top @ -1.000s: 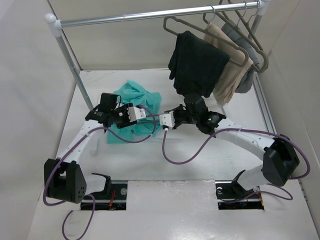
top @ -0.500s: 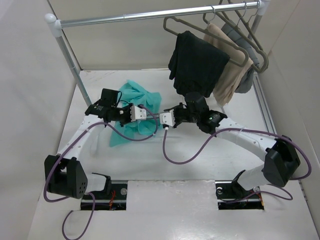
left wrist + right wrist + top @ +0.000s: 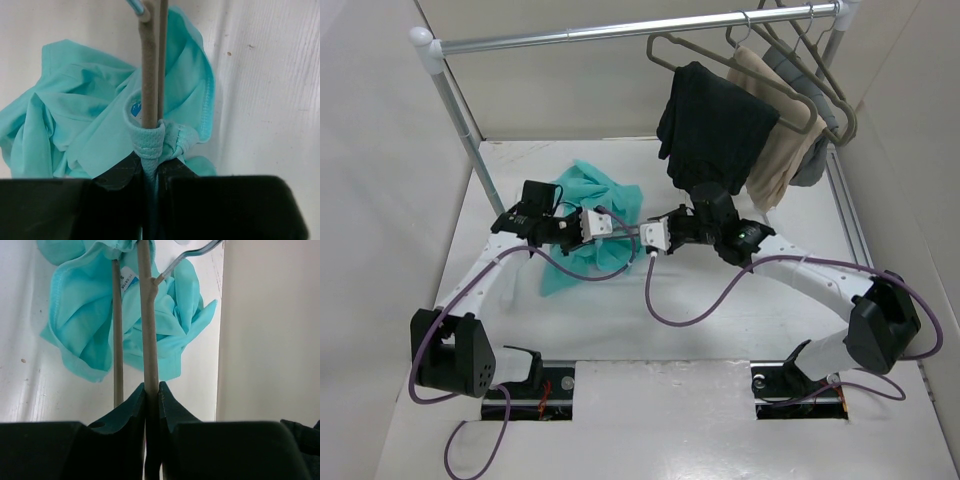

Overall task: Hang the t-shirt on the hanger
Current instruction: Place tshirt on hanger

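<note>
While the t-shirt lies bunched on the counter, left gripper is closed on its collar, looped round the hanger bar; right gripper is clamped on the hanger's other end.

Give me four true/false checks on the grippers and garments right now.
1. The right gripper is shut on the hanger. True.
2. The left gripper pinches the t-shirt at its collar, which wraps a hanger arm. True.
3. The t-shirt is hanging, off the table. False: it lies bunched on the table.
4. The black garment lies on the table. False: it hangs from the rail.
</note>
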You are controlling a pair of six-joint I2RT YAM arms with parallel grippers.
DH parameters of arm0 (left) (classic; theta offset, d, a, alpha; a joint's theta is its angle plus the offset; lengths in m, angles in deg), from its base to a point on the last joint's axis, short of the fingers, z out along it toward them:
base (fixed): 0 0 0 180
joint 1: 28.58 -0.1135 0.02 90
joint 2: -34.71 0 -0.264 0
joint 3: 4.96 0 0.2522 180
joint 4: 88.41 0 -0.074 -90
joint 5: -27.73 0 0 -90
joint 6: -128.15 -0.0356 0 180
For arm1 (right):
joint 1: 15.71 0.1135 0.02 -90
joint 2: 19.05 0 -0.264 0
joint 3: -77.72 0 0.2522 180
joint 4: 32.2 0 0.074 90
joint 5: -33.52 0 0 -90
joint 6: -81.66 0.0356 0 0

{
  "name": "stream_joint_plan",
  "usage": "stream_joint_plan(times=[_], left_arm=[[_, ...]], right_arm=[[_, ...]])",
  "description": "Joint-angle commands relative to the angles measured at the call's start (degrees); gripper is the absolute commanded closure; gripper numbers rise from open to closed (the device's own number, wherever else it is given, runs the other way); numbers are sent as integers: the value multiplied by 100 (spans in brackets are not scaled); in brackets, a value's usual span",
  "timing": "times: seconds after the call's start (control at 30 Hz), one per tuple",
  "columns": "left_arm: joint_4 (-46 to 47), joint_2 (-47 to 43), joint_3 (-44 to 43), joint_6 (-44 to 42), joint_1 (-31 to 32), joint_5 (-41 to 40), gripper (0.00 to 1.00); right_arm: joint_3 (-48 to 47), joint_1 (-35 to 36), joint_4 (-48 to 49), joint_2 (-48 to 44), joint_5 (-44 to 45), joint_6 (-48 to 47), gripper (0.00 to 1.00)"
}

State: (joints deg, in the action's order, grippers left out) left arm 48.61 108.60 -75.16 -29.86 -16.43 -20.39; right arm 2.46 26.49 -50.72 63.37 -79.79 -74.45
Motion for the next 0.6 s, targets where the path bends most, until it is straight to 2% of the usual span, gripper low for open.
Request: stream_joint_plan(times=[0.0,0.03,0.07,0.17,0.3,0.4,0.57], left_arm=[[187,-67,-190,717,-133,47,100],[188,-67,-191,910,-211,-5,100],[257,-67,-270,1286,-212,-5,100],[258,-154,-270,1615,-414,-5,100],[188,-401,-95,1904,-414,-5,100],[625,-515,203,2536,-414,-67,100],[1337,-735,528,3749,-414,-199,100]], right_arm=[[-494,-167,502,-164,71,464,92],[-495,-263,502,-112,255,676,81],[-565,-404,502,-111,257,913,60],[-565,-975,502,-313,588,1669,28],[-285,-951,449,-970,1292,1882,16],[-144,-723,125,-1279,1932,2267,16],[6,-310,54,-1237,2225,2691,20]])
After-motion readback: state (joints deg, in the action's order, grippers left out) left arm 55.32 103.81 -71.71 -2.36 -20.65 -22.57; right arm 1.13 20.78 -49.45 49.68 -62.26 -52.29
